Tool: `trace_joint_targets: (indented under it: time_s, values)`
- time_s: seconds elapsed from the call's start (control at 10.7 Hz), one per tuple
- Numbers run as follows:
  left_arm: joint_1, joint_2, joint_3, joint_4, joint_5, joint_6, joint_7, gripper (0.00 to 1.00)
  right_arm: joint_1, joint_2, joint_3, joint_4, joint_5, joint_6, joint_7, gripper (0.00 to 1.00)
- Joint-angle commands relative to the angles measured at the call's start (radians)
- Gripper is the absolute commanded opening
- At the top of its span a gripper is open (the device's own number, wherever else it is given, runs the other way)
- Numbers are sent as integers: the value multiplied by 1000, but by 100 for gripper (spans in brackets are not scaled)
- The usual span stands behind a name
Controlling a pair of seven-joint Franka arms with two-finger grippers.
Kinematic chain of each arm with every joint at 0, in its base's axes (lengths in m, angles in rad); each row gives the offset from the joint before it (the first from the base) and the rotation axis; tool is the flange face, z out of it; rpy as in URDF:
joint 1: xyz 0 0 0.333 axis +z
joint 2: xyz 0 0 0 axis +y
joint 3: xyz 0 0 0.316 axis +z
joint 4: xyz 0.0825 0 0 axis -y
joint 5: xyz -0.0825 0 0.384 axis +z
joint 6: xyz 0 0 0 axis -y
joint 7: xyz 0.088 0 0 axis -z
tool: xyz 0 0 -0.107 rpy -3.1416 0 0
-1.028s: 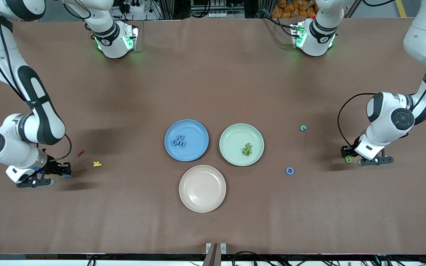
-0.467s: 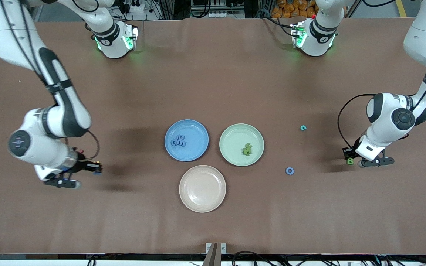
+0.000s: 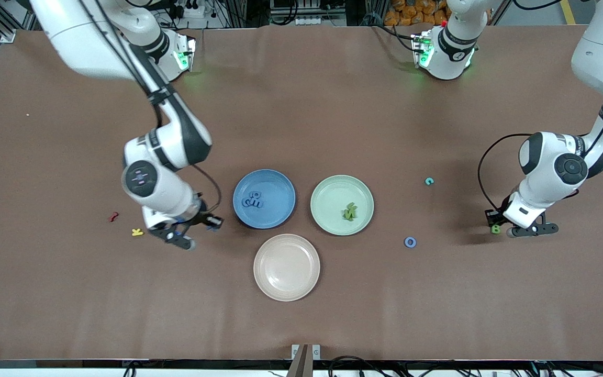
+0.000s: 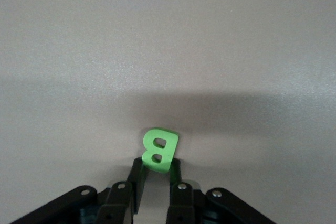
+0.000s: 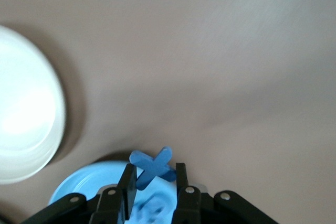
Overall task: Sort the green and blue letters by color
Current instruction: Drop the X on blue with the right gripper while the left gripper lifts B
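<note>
Your right gripper [image 3: 203, 224] is up over the table just beside the blue plate [image 3: 275, 180], toward the right arm's end, pinching the blue X [image 5: 153, 167]. More blue letters [image 3: 255, 199] sit in that plate, green ones [image 3: 350, 211] in the green plate [image 3: 333, 189]. Your left gripper [image 3: 499, 224] is clamped on the green B [image 4: 158, 150], low at the left arm's end.

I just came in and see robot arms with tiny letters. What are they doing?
They are sorting letters by color. The right gripper holds a blue X beside the blue plate. The left gripper has shut on a green B down at the table.
</note>
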Motion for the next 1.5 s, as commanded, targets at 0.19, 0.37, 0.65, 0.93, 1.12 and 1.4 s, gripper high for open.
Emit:
trace_joint_targets:
  time_s: [0.19, 0.37, 0.65, 0.93, 1.12, 1.4]
  values:
    - [-1, 31, -1, 30, 28, 31, -12, 0, 201, 6, -10, -6, -8, -9, 283, 12]
    - [-6, 14, -1, 30, 13, 24, -14, 0, 203, 1, -10, -10, -11, -41, 285, 58]
    - [-50, -41, -9, 33, -15, -65, -79, 0, 154, -62, -6, -9, -12, -144, 274, 100]
    - [-155, -110, -11, 33, -117, -145, -177, 0, 61, -227, 6, -9, -11, -297, 207, 100]
    - [-276, -151, -11, 65, -229, -234, -291, 0, -7, -350, 6, -6, -6, -385, 68, 100]
    - [-465, -171, -2, 128, -333, -329, -518, 0, -96, -511, 7, 0, -6, -517, -144, 100]
